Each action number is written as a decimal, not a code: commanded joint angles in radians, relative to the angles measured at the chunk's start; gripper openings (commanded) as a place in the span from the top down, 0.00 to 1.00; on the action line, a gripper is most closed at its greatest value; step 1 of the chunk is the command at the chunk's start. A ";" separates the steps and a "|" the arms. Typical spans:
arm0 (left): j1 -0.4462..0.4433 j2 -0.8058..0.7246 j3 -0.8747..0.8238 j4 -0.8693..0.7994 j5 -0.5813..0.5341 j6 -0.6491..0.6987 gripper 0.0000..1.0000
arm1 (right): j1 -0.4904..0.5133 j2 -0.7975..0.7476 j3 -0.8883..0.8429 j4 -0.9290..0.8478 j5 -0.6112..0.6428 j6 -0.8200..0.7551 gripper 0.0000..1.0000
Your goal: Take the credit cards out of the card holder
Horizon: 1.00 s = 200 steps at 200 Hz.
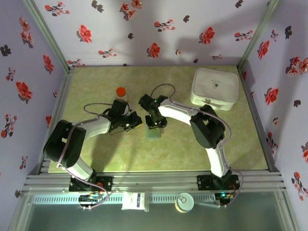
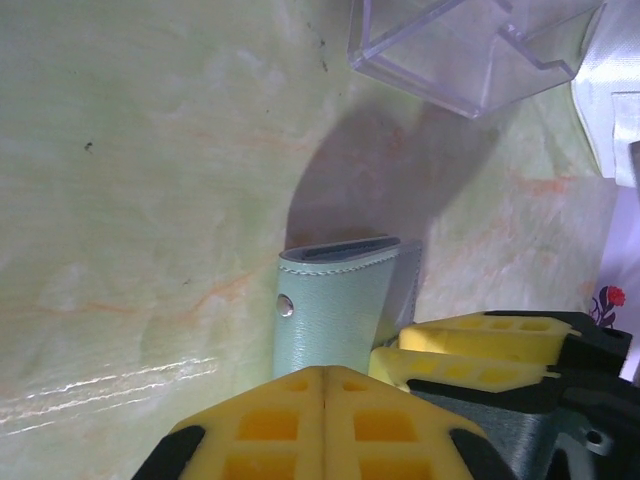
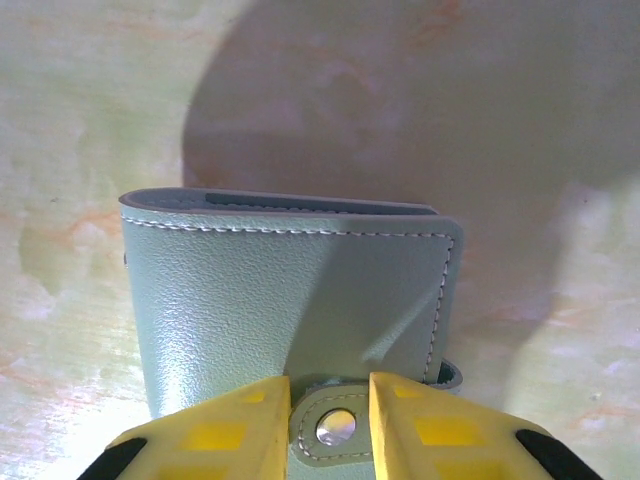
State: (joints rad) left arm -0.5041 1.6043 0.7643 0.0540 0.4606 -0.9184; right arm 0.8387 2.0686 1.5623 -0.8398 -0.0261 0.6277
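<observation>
From the top view, the holder [image 1: 154, 133] was seen lying flat in the middle of the tabletop [image 1: 168, 154]. The right end effector [image 1: 155, 123] was at its far end. The left end effector [image 1: 131, 121] was set just beside it. A white box [image 1: 215, 86] was seen well apart, at the back.

In the left wrist view, the left end effector was seen clenched, with nothing between its fingers [image 2: 270, 420]. The holder was seen folded shut right in front of it. A clear square [image 2: 470, 50] was seen further off.

In the right wrist view, the snap tab [image 3: 335, 425] of the holder was seen between the right fingers [image 3: 230, 430]. Whether the tab was gripped could not be told.

The task was judged to be hardly begun. The holder was not yet opened, and the cards were thought to be inside it. The tab had to be popped, the holder opened, and the cards pulled out.
</observation>
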 commanded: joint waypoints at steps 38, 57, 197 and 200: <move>-0.035 0.049 0.025 0.026 0.046 -0.016 1.00 | 0.006 0.009 -0.057 0.028 -0.016 0.008 0.83; -0.049 0.064 0.042 0.026 0.050 -0.019 1.00 | 0.004 -0.003 -0.077 0.046 -0.024 0.012 0.89; -0.096 0.201 0.030 -0.054 -0.032 -0.027 1.00 | -0.007 -0.084 -0.118 0.027 0.061 0.016 1.00; -0.095 0.202 0.029 -0.059 -0.035 -0.024 1.00 | -0.007 -0.085 -0.115 0.018 0.070 0.012 1.00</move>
State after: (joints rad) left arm -0.5976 1.7504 0.8070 0.1089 0.4995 -0.9661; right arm 0.8303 1.9995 1.4517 -0.7071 -0.0326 0.6384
